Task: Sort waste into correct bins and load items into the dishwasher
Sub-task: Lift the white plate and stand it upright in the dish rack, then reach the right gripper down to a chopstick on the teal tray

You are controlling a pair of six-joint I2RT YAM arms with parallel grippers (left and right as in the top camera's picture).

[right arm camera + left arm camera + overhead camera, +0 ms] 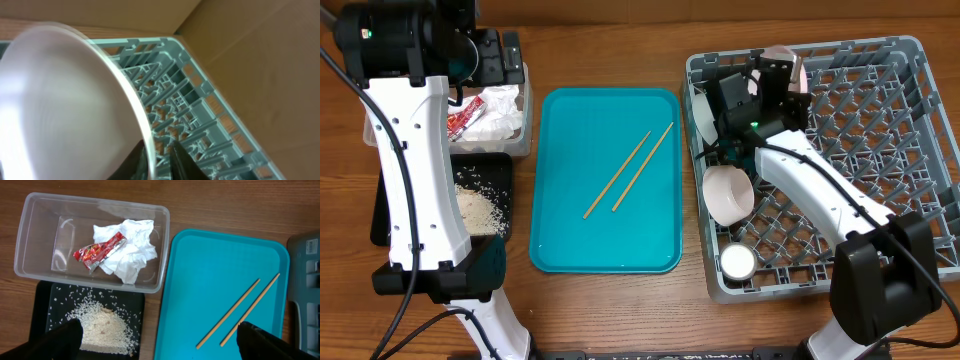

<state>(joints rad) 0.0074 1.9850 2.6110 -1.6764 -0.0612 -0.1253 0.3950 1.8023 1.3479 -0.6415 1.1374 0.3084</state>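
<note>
Overhead, chopsticks (630,172) lie diagonally right of my released left end effector (156,341); right end effector (160,160) straddles plate (65,100) rim, grip unclear.

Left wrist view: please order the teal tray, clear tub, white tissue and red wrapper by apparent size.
1. teal tray, though cut off by the frame
2. clear tub, nearly as large
3. white tissue
4. red wrapper

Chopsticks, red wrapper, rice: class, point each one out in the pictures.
chopsticks (643,167), overhead view, middle of one stick.
red wrapper (100,251), left wrist view, its printed middle.
rice (102,325), left wrist view, centre of the heap.
</note>
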